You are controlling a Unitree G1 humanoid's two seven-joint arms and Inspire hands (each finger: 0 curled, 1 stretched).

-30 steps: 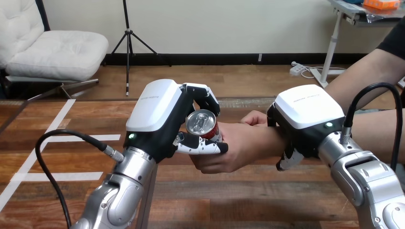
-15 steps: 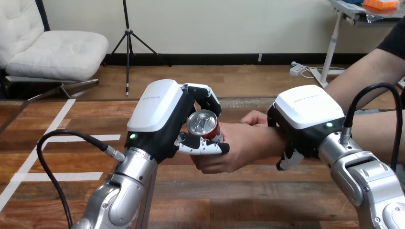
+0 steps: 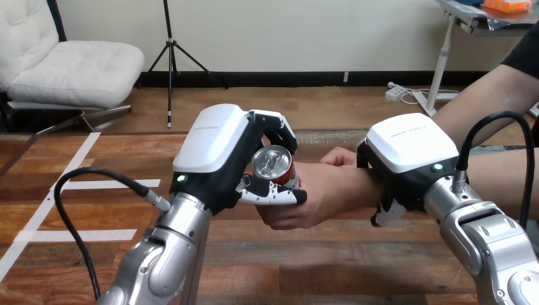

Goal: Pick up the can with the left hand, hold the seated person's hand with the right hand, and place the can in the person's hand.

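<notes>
Above a wooden table (image 3: 356,254), the robot's left hand (image 3: 213,149) grips a red can (image 3: 274,170) with a silver top. Its fingers (image 3: 279,127) curl over the can's far side and its thumb (image 3: 273,196) crosses the near side, so the can is pinched firmly between them. The can stands nearly upright near the middle of the view, lifted clear of the table. Its lower part is held in the curled fingers of the person's hand (image 3: 321,194). That hand reaches in from the right, cupped beneath and beside the can, with its fingers bent under the robot's thumb.

The robot's right hand (image 3: 407,155) lies across the person's wrist (image 3: 362,184), with the white shell on its back turned upward. Its fingers (image 3: 384,213) wrap down around the far side of the wrist, and the hand is closed on it. Both silver forearms rise from the bottom edge of the view, one at each side.
</notes>
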